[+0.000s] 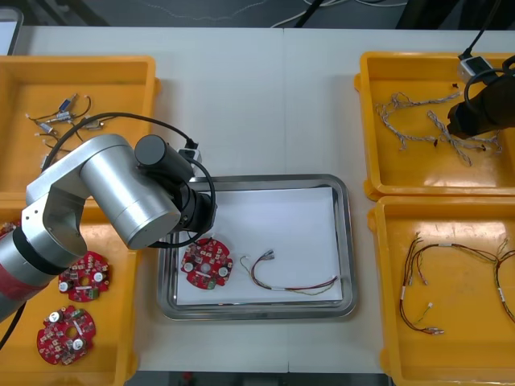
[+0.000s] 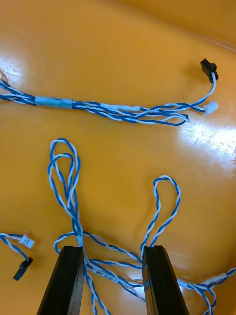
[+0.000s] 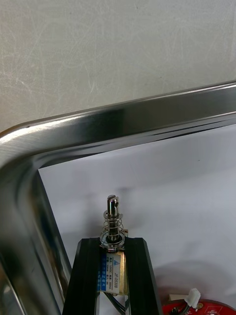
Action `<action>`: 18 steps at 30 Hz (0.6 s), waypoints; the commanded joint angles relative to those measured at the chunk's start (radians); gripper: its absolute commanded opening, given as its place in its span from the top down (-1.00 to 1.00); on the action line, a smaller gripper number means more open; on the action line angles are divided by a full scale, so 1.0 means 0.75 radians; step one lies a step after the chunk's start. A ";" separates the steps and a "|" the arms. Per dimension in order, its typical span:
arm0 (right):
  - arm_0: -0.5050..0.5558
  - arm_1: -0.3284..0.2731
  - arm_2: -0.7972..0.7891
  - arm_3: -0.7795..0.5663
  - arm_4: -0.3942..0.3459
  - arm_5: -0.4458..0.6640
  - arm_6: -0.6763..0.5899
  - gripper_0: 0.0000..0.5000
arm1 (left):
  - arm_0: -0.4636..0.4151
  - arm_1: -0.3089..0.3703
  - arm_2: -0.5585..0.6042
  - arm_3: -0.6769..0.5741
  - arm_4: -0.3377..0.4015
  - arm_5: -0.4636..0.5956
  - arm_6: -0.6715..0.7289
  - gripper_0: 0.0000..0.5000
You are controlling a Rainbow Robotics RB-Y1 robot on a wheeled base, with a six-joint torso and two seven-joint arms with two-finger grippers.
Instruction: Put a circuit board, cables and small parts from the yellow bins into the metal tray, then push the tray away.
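Note:
My left gripper [image 3: 114, 244] is shut on a small metal part [image 3: 113, 216] with a spring and a pin, held just above the white inside of the metal tray [image 1: 344, 241] near its far left corner. In the tray lie a round red circuit board [image 1: 208, 264] and a red and yellow cable [image 1: 294, 283]. My right gripper [image 2: 113, 266] hangs low over the far right yellow bin [image 1: 370, 121]. Its fingers [image 2: 66, 280] stand open, with strands of a twisted blue and white cable [image 2: 73, 197] lying between them.
The near left yellow bin [image 1: 121, 322] holds more red boards [image 1: 84, 276]. Small metal parts [image 1: 56, 121] lie in the far left bin. Red and yellow cables [image 1: 434, 281] fill the near right bin. The left arm [image 1: 121, 193] covers the tray's left rim.

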 commanded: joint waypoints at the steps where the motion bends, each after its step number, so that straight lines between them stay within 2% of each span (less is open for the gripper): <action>1: -0.069 -0.007 -0.022 0.023 0.012 -0.035 0.048 -0.37 | 0.011 0.039 -0.020 -0.010 -0.010 -0.015 0.100 1.00; 18: -0.069 0.046 0.045 0.023 0.022 -0.035 0.052 -0.38 | 0.011 0.037 -0.045 -0.010 -0.004 -0.054 0.127 1.00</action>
